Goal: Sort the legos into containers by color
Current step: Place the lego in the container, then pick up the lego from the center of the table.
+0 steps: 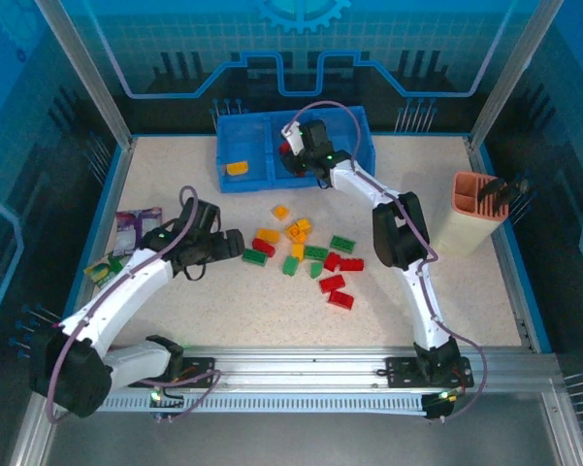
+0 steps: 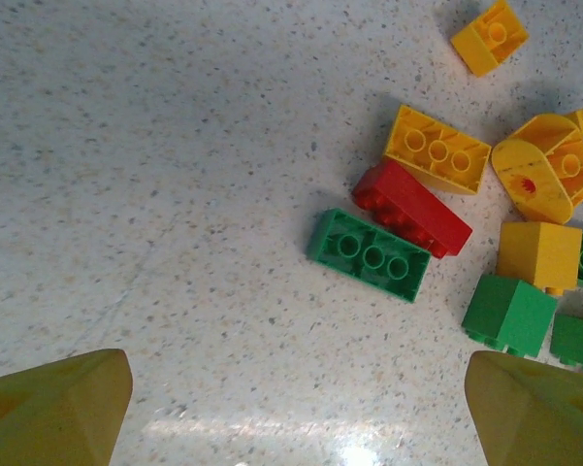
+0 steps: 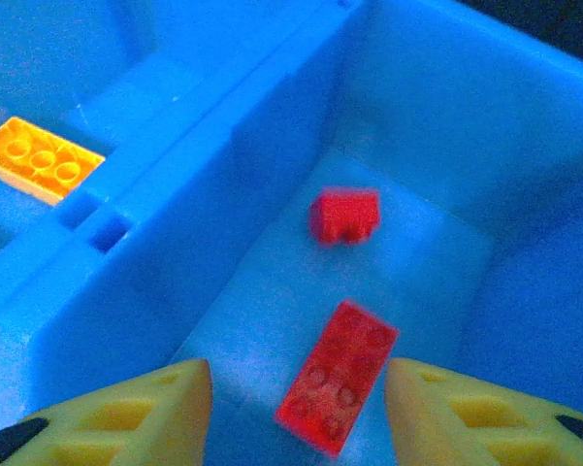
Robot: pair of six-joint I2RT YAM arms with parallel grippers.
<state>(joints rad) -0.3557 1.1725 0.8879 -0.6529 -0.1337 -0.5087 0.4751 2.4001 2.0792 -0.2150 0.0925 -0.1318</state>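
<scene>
Speckled pale surface (image 1: 175, 175) inside a blue-walled enclosure carries everything. At far left a purple packet (image 1: 136, 228) lies near the edge. Just right of it the left tool (image 1: 235, 243) hangs low over the surface with its yellow fingers (image 2: 58, 408) spread wide apart and nothing between them. Beyond its tips the loose legos (image 1: 306, 257) lie scattered mid-surface in red, green and orange-yellow. Nearest that tool are a green brick (image 2: 369, 254), a red brick (image 2: 412, 206) touching it, and an orange-yellow brick (image 2: 437, 148) against the red one.

Behind the pile, along the far edge, sits the blue tray (image 1: 244, 183). Its left compartment holds one orange brick (image 3: 41, 160). The right tool (image 1: 291, 148) is dipped into the next compartment to the right, fingers (image 3: 145, 408) parted. A flat red brick (image 3: 338, 374) shows in the gap below them, and no contact with either finger can be made out. A smaller red brick (image 3: 344, 214) lies further in on that compartment's floor.

At far right stands an orange-pink slotted holder (image 1: 475, 209).
</scene>
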